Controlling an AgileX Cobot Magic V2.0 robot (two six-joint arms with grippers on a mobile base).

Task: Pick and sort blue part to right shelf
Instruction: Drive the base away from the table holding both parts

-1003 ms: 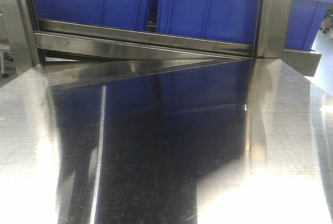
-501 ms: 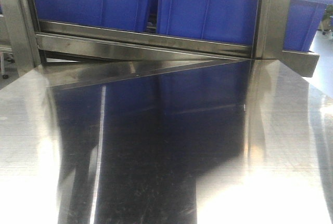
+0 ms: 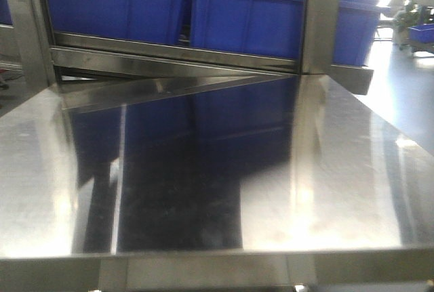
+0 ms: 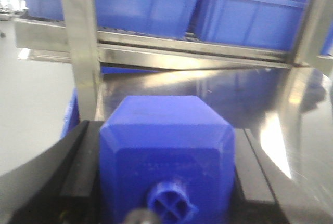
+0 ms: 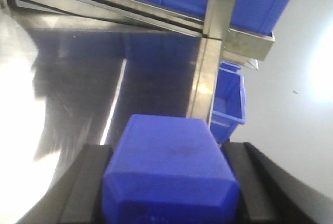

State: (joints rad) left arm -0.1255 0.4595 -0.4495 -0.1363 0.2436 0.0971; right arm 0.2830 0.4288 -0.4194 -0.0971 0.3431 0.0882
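We find the left hand closed on a blue part. Its black fingers press both flanks of the block, whose capped end faces the wrist camera. The right hand is likewise closed on a second blue part, gripped flank to flank. Both parts sit in the hands, above the steel worktop and short of the rack. Neither is delivered.

Beyond the hands stands the rack, with a grey front rail, an upright post and large blue bins behind the rail. A lower blue bin shows past the worktop's edge in the right wrist view.

Change noted in the front view against half a second ago: the post sits further left, the worktop's near edge has come into frame, and open floor shows at the right. We judge that the base has backed off and swung rightward, not that anything on the worktop moved. For the task this reads as repositioning with the load secured, and placing is not yet begun.

Risk: the post stands in both wrist views, so any approach to the bins must pass to one side of it.
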